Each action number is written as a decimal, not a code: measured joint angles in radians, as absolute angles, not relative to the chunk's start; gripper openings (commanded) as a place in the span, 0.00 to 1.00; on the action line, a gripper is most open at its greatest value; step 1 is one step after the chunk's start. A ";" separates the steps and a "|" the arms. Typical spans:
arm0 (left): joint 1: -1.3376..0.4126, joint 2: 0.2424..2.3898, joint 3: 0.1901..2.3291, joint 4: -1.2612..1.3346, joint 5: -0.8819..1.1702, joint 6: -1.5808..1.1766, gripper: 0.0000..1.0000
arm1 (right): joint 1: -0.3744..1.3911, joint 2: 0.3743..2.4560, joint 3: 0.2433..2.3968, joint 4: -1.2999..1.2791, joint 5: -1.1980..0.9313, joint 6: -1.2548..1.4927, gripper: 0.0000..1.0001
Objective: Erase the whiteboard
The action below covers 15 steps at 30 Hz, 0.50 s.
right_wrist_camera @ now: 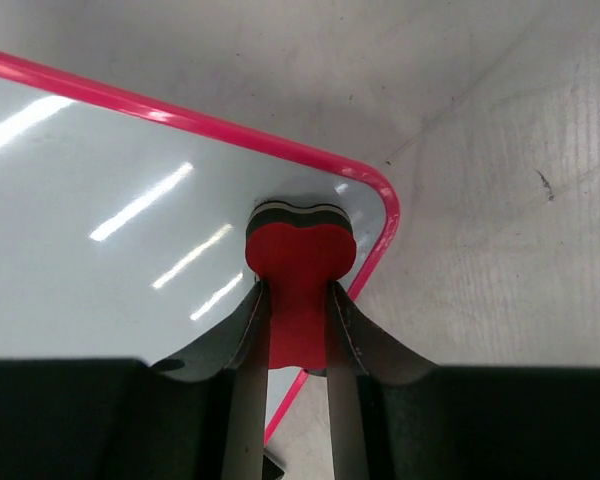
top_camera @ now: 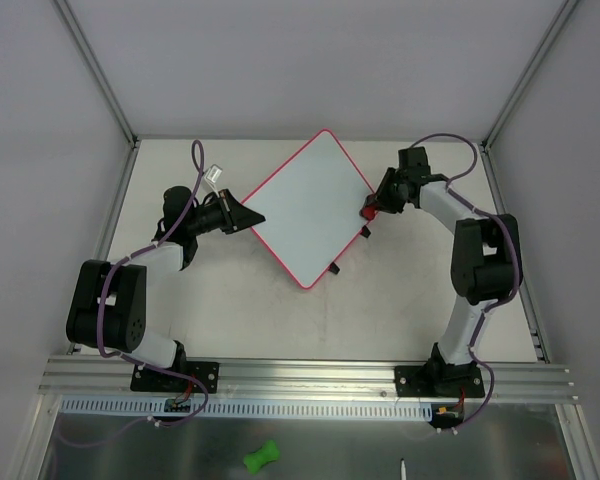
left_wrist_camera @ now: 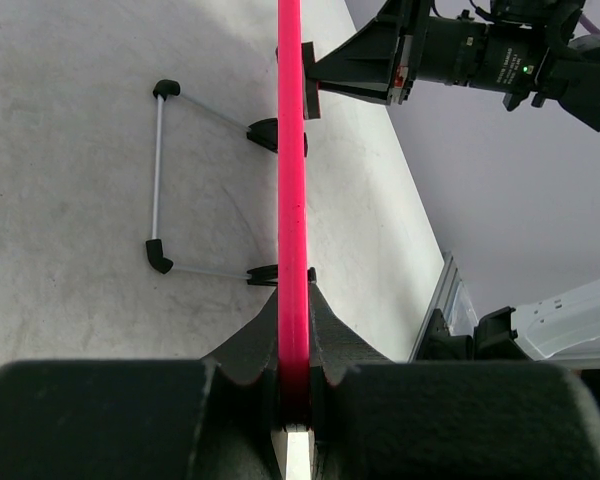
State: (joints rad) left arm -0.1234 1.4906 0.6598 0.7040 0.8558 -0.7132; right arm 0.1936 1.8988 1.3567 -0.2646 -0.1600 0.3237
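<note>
The whiteboard point(top_camera: 305, 205) sits at the middle of the counter point(top_camera: 280, 330), turned corner-on to the arms.

The left gripper point(top_camera: 242, 215) is clamped on the board's pink frame at the left corner. This grip is judged to stop the board sliding under wiping pressure.

The right gripper point(right_wrist_camera: 298, 300) pinches a red eraser point(right_wrist_camera: 298, 255) at its narrow waist, with the jaws parted only by the eraser's thickness. The eraser's dark felt end bears on the white surface just inside the right corner.

No writing shows on the board from overhead, so the wiping is judged largely complete.
</note>
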 measured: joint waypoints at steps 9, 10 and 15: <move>-0.124 1.501 0.667 0.703 0.863 -0.713 0.00 | 0.202 1.789 1.372 -0.244 -0.200 0.311 0.00; -0.124 1.501 0.667 0.704 0.863 -0.713 0.00 | 0.205 1.774 1.372 -0.239 -0.200 0.308 0.00; -0.125 1.505 0.672 0.701 0.868 -0.713 0.00 | 0.233 1.670 1.351 -0.234 -0.198 0.281 0.00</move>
